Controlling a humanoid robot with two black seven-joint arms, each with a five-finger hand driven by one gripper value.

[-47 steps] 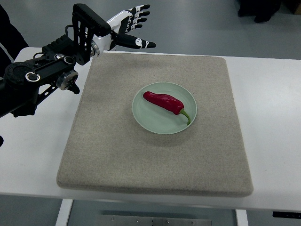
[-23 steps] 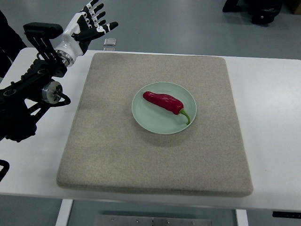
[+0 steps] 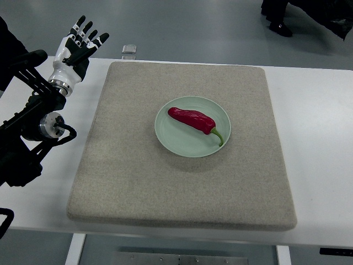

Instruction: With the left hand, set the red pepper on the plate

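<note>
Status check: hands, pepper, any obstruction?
Left hand open, empty, at table's far-left corner. Right hand out of view. Red pepper lying on plate. Nothing in the way.

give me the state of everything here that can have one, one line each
Long red pepper with green stem: lying on its side inside the plate, not held.
Round pale green plate: upright on the mat, holding the pepper.
Square beige felt mat: flat on the white table.
Left robot hand: open, fingers spread, empty, at the table's far left corner, clear of the mat.
Right robot hand: not in view.
</note>
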